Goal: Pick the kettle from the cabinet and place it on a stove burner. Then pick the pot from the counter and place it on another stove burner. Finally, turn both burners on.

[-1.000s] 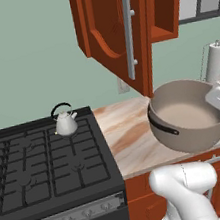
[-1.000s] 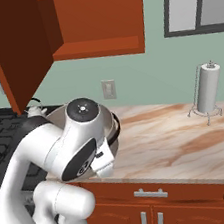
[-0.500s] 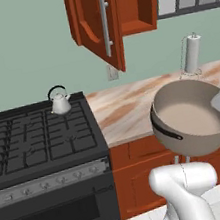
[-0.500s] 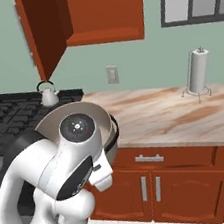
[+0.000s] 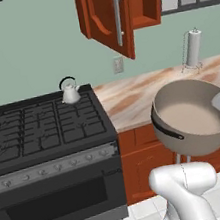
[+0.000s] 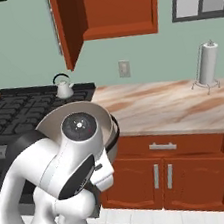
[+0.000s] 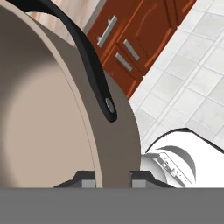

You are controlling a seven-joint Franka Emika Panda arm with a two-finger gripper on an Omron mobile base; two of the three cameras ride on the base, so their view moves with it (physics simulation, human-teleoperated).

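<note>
Since the gripper (image 7: 107,183) is clamped across the pot (image 5: 191,116) rim wall, carried off the counter (image 5: 140,94) right of the stove burners (image 5: 39,129), it's likely rigid, heavy, slick metal, prone to tilt; kettle (image 5: 70,92) sits on back burner.

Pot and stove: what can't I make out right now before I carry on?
- Gripper: hand view, only the tips show above the grey band at the bottom, astride the pot wall.
- Pot's far handle: hidden by its own body, left base view.
- Stove knobs: too small to read settings.
</note>
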